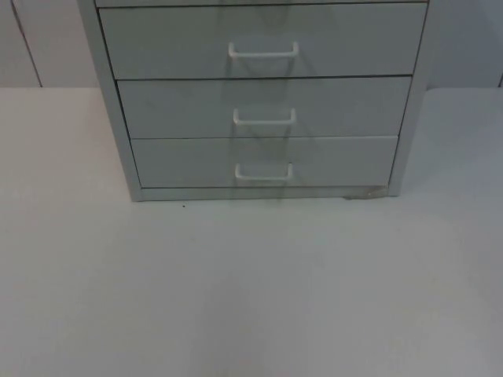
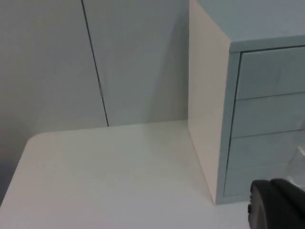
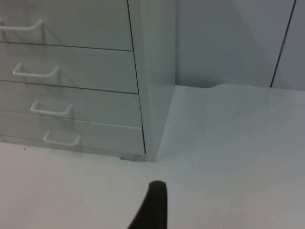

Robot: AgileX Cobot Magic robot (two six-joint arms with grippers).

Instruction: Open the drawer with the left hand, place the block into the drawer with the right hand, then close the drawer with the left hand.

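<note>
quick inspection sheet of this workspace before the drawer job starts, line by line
surface: white table, one tiny dark speck just in front of the cabinet
job's things: grey drawer cabinet standing at the back of the table; drawers shut flush, each with a white handle
clutter: nothing seen
grippers: left claw off the cabinet's front left corner, over the table; right claw off its front right corner, over the table; neither touches the cabinet
cables: nothing seen
surroundings: grey partition wall behind the table and cabinet
</note>
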